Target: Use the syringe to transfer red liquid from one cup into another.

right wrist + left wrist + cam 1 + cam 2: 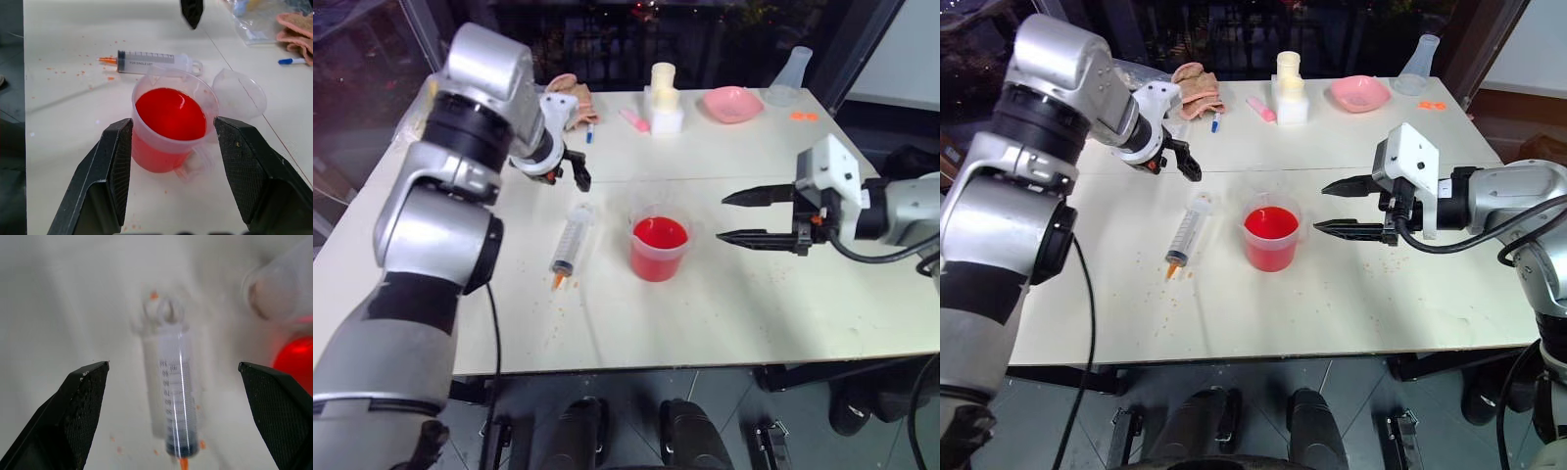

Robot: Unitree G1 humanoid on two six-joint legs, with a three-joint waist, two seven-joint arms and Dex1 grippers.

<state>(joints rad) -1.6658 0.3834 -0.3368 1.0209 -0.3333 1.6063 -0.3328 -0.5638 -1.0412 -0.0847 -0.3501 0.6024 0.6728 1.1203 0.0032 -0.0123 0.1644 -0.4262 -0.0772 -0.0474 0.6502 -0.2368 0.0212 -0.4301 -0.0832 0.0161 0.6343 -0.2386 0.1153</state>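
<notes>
Syringe (172, 401) likely light, stiff, slick: best pinched mid-barrel. Left gripper (173, 416) spread wide above; right gripper (173, 161) spread, empty.

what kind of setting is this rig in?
Probably a lab-style demo bench, not a real wet lab. A white table carries a syringe, a clear beaker-style cup of red liquid, and a conical flask at the far corner. Dark windows behind.
</notes>
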